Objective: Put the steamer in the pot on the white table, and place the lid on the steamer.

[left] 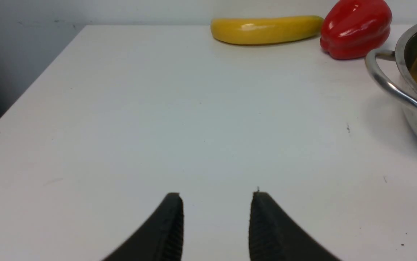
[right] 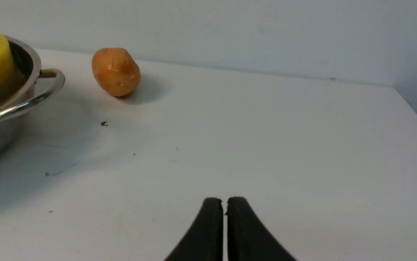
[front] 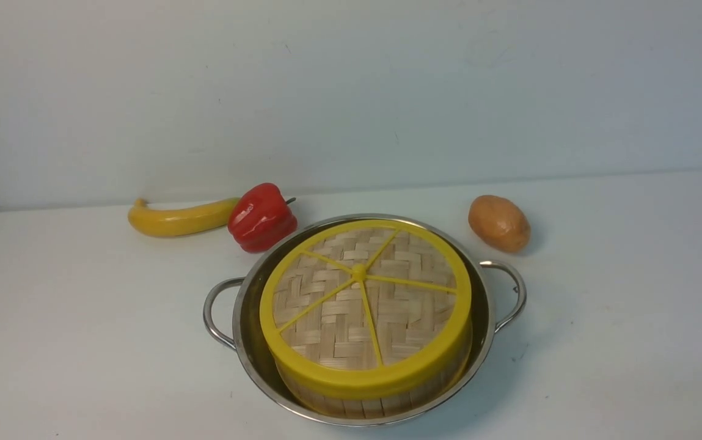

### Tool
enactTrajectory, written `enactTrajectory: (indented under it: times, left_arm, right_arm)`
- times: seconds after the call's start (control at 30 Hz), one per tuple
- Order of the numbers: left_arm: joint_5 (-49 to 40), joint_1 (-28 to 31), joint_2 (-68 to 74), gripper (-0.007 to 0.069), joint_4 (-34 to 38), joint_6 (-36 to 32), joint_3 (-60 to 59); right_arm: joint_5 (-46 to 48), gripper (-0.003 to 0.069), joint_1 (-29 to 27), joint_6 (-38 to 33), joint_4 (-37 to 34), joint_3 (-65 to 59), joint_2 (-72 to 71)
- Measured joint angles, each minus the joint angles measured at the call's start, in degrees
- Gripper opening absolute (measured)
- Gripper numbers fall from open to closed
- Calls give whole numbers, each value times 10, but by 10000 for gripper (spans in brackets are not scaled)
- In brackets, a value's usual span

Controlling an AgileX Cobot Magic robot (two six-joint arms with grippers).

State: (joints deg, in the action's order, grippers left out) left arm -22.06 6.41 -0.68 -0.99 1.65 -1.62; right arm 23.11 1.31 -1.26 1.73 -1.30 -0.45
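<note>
Lidded steamer in pot on white worktop.

Near centre: steel pot holding bamboo steamer, capped by woven lid. Far left: banana touching red pepper. Far right: potato, apart from pot. Left claw parted, empty, over bare worktop; right claw pressed closed, empty.

A plain, pale grey-white painted wall runs along the far edge of the work surface. It carries faint scuffs and specks. Lighting is even and diffuse, producing soft shadows. No windows visible.
</note>
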Motion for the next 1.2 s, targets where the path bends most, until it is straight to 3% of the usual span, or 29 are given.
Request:
enactTrajectory:
  times: [0.23, 1.2]
  left_arm:
    - [0, 0, 0, 248, 0, 0, 0]
    - [0, 0, 0, 248, 0, 0, 0]
  right_arm:
    - [0, 17, 0, 54, 28, 0, 0]
    - [0, 34, 0, 57, 29, 0, 0]
